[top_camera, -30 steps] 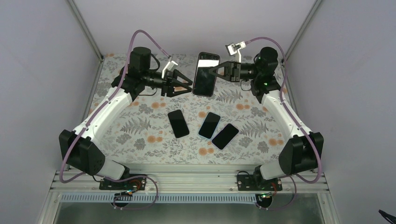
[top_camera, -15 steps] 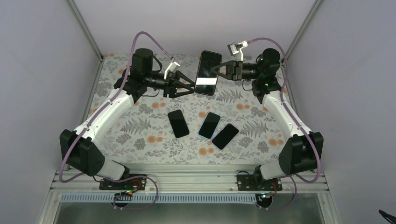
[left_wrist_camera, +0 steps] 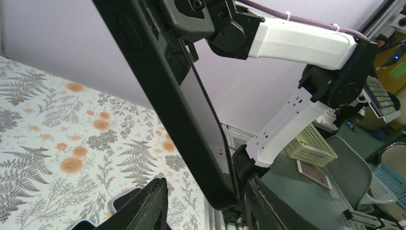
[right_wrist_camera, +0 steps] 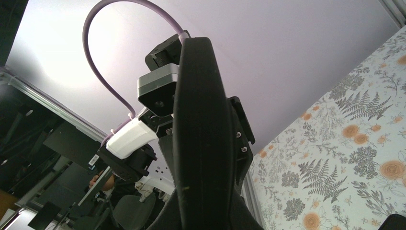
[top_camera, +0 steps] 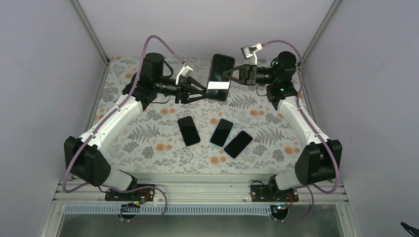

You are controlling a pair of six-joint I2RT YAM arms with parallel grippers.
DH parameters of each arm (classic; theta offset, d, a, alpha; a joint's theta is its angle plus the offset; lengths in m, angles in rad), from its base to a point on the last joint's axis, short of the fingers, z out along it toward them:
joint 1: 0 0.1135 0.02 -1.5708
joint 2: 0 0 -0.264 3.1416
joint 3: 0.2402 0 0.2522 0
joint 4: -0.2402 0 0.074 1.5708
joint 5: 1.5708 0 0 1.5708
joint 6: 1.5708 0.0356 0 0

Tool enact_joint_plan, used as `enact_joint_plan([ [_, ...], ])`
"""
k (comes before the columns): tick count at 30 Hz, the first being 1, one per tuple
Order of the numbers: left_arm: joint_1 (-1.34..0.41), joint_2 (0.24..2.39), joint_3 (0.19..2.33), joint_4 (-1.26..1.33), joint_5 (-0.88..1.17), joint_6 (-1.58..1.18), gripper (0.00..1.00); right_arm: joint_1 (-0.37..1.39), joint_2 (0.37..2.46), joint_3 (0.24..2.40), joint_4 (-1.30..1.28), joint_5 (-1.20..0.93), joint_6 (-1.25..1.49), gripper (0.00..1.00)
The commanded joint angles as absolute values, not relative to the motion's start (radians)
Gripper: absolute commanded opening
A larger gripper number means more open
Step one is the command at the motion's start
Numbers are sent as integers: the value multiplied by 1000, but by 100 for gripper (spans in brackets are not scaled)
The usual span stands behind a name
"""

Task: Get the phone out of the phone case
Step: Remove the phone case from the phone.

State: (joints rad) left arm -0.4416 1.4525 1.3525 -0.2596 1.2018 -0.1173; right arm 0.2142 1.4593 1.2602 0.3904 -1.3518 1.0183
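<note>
A phone in a black case [top_camera: 220,78] is held in the air above the far part of the table, screen facing the camera. My right gripper [top_camera: 229,74] is shut on its right edge; in the right wrist view the case [right_wrist_camera: 198,124] shows edge-on between the fingers of that gripper [right_wrist_camera: 203,213]. My left gripper [top_camera: 207,92] is open, and its fingers straddle the phone's lower left corner. In the left wrist view the case [left_wrist_camera: 177,110] runs down between the two spread fingers of that gripper [left_wrist_camera: 205,184], without clear contact.
Three more dark phones lie on the floral mat: one at centre left [top_camera: 188,130], one in the middle [top_camera: 221,132], one to its right [top_camera: 238,143]. Metal frame posts and walls bound the mat at the back and sides.
My left gripper has moved right, and its open fingers now stand around the phone's lower corner. The right gripper tilted the phone a second ago and has since held it still.
</note>
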Motion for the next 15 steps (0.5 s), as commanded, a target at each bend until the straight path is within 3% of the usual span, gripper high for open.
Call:
enact_joint_plan([
  [1, -443, 1462, 1337, -229, 1184, -123, 39, 208, 1419, 1258, 458, -1357, 1030, 4],
  [15, -440, 1484, 1330, -228, 1151, -117, 33, 208, 1420, 1258, 530, -1388, 1101, 4],
])
